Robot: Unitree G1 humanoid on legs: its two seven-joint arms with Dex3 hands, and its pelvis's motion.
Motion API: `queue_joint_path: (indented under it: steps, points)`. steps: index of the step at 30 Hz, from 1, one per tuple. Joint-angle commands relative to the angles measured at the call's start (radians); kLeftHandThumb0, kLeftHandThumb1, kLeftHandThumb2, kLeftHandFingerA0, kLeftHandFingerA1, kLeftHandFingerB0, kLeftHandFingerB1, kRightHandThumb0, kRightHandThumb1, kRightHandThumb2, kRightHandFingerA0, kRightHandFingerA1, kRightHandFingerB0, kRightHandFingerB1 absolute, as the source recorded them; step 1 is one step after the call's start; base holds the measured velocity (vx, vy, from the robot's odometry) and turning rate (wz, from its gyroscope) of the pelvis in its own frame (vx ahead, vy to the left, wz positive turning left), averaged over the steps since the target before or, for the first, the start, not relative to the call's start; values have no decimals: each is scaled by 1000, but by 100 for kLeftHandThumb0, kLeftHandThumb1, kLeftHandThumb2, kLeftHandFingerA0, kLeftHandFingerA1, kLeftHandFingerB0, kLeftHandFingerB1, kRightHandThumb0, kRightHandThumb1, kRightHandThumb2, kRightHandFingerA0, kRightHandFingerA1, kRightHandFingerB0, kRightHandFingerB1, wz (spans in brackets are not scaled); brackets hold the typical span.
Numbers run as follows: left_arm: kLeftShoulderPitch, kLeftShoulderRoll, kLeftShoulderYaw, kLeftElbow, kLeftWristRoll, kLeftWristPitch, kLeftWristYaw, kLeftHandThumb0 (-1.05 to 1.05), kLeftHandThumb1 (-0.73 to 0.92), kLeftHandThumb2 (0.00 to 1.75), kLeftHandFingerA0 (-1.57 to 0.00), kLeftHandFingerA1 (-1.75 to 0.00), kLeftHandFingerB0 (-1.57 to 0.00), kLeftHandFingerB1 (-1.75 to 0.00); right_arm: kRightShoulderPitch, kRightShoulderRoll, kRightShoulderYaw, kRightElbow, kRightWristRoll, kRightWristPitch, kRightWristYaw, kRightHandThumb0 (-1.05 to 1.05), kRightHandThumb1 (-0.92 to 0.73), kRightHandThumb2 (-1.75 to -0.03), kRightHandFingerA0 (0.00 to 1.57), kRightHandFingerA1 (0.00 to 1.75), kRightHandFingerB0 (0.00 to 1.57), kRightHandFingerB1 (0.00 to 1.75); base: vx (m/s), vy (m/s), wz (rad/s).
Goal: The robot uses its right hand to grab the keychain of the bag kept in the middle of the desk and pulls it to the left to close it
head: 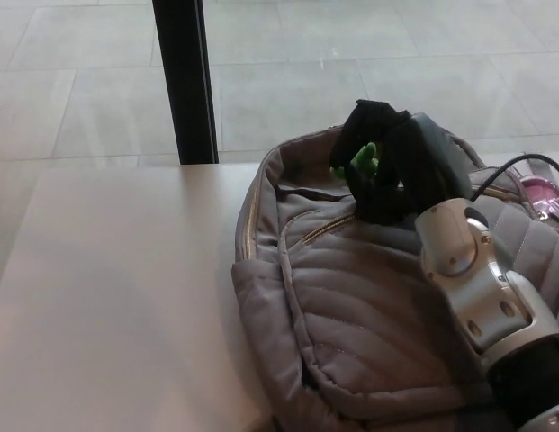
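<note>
Keychain [361, 163] pinched in right hand [393, 169] over bag [351, 315]; black post [182, 81] behind desk [126, 288].

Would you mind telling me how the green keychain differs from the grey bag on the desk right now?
Colour: the keychain is bright green, the bag a muted grey with quilted stitching. Size: the keychain is small and partly hidden, the bag covers the right of the desk. State: the keychain is pinched in the right hand, the bag lies flat on the desk. They meet at the zipper near the bag's top.
</note>
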Motion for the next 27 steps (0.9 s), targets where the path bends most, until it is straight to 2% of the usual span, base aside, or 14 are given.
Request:
queue_joint_path:
  steps: [1, 6, 7, 9, 13, 14, 19, 20, 21, 22, 23, 25, 26, 27]
  points:
    - [-1, 1, 1, 1, 4, 10, 10, -87, 92, 80, -53, -70, -32, -50, 9, 59, -4, 6, 14, 51, -27, -22, -52, -115, 92, 175, 80, 158, 0, 0, 0]
    - [2, 5, 5, -2, 0, 6, 4, -91, 92, 81, -55, -72, -32, -49, 16, 70, -18, 10, 16, 52, -35, -20, -50, -118, 91, 174, 80, 159, 0, 0, 0]
    - [-3, 8, -1, -3, 7, 8, 9, -92, 92, 83, -53, -70, -30, -49, 16, 82, -14, 20, 18, 30, -47, -26, -44, -124, 92, 175, 82, 161, 0, 0, 0]
    - [-6, 7, -3, -1, 10, 9, 13, -90, 92, 82, -53, -69, -32, -49, 12, 94, -3, 28, 8, 35, -53, -25, -45, -123, 95, 171, 84, 155, 0, 0, 0]
    - [-13, 2, -12, -1, 16, 16, 21, -89, 92, 82, -54, -70, -33, -49, 0, 161, 26, 38, -1, 77, -65, -24, -60, -96, 89, 175, 72, 159, 0, 0, 0]
    - [-13, 3, -13, -1, 16, 11, 19, -90, 92, 82, -53, -71, -32, -49, -1, 176, 30, 50, 5, 57, -70, -22, -61, -91, 92, 171, 80, 140, 0, 0, 0]
    - [-12, 0, -5, -7, 2, 2, 5, -92, 92, 80, -53, -72, -34, -50, -8, 242, 44, 99, 11, 57, -92, -28, -63, -95, 93, 175, 76, 147, 0, 0, 0]
    - [-12, 2, -12, -9, 11, -2, 13, -90, 92, 83, -53, -70, -33, -49, -11, 276, 60, 124, 8, 53, -101, -28, -54, -105, 91, 172, 78, 150, 0, 0, 0]
    - [-13, 3, -11, -12, 8, -2, -2, -82, 80, 118, -47, -71, -29, -57, -4, 293, 91, 149, -7, 9, -108, -41, -68, -76, 91, 175, 73, 154, 0, 0, 0]
    - [-14, 3, -12, -13, 8, -2, -2, -82, 80, 118, -47, -71, -29, -57, -6, 292, 92, 151, -4, 8, -110, -41, -68, -76, 91, 175, 73, 154, 0, 0, 7]
    - [-17, 0, -1, -12, -4, 5, -6, -84, 78, 117, -48, -72, -30, -58, -2, 300, 100, 159, 3, -4, -113, -39, -68, -76, 90, 175, 71, 158, 0, 0, 0]
    - [-18, -1, 2, -16, -6, 11, -9, -83, 79, 117, -47, -72, -29, -57, 2, 313, 117, 172, 13, -19, -116, -34, -65, -84, 88, 175, 74, 151, 0, 0, 0]
    - [-21, -5, 4, -21, -9, 15, -5, -82, 78, 116, -47, -72, -30, -58, 7, 334, 138, 186, 8, -25, -127, -30, -50, -115, 88, 175, 77, 156, 0, 0, 0]
    - [-23, -7, 4, -20, -8, 18, -4, -84, 92, 80, -48, -70, -32, -50, 10, 339, 153, 196, 8, -45, -122, -29, -51, -116, 92, 175, 80, 149, 0, 0, 0]
